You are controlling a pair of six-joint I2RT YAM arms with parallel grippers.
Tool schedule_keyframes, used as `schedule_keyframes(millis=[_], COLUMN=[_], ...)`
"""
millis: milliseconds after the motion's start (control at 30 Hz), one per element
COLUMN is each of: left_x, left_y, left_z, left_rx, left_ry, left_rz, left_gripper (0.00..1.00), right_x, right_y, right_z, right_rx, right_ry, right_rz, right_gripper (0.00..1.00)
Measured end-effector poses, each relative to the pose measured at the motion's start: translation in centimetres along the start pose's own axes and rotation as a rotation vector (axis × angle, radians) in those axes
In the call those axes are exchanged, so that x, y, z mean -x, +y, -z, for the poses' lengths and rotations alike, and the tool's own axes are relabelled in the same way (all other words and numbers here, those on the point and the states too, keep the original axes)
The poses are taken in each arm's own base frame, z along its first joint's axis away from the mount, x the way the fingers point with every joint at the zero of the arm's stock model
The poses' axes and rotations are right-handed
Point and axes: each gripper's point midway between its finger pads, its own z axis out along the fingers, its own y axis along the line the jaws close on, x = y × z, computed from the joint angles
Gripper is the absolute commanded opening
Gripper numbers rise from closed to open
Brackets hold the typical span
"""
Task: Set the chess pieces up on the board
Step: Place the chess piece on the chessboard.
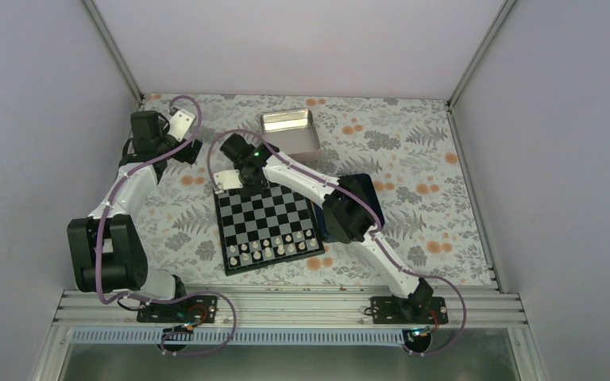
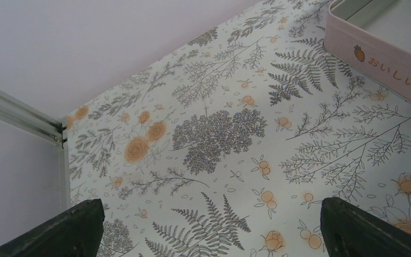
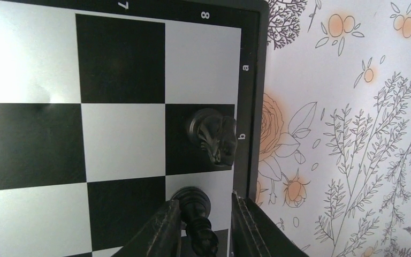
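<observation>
The board (image 1: 264, 214) lies mid-table with cream-white chessmen along its near two rows. In the right wrist view a black knight (image 3: 214, 134) stands on the board's (image 3: 123, 144) edge row at b. A second black piece (image 3: 195, 211) stands on the neighbouring pale square, between my right gripper's (image 3: 206, 225) fingers. The left finger touches it and a gap shows at the right finger. From above, the right gripper (image 1: 242, 181) is at the board's far left corner. My left gripper (image 2: 208, 225) is wide open and empty over the floral cloth, at the far left (image 1: 181, 127).
A shiny metal tin (image 1: 289, 131) stands beyond the board; its pink side shows in the left wrist view (image 2: 385, 59). A navy blue box (image 1: 369, 198) lies right of the board, partly under the right arm. Frame posts stand at the far corners.
</observation>
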Motion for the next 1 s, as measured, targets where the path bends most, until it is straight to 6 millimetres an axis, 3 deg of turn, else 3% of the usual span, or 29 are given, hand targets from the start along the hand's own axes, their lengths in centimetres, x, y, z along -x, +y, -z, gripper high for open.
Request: schedule_keyframes(millis=[567,700,733,833,1000], left_x=[0.1,0.1,0.1,0.1,0.0], left_y=[0.0,0.0,0.0,0.0,0.0], left_z=[0.3,0.3,0.3,0.3,0.3], left_rx=[0.002,0.002,0.001,0.000,0.000], left_ry=[-0.004,-0.003,-0.003,-0.001,0.002], left_rz=[-0.001,0.000,0.000,0.000,0.001], left_gripper=[1.00,1.00,1.00,1.00,1.00], right_x=[-0.1,0.1,0.7,0.9,0.0], right_y=[0.3,0.1,-0.7,-1.2,-2.0], right_z=[-0.2,1.3,2.9,4.1,8.4], right_rx=[0.004,-0.011,-0.045,-0.062,-0.085], right_ry=[-0.009,-0.020,-0.042,-0.052,-0.069], right_rz=[-0.005,-0.013,-0.015,-0.020,-0.054], right_gripper=[0.30,0.36,0.37,0.40,0.43])
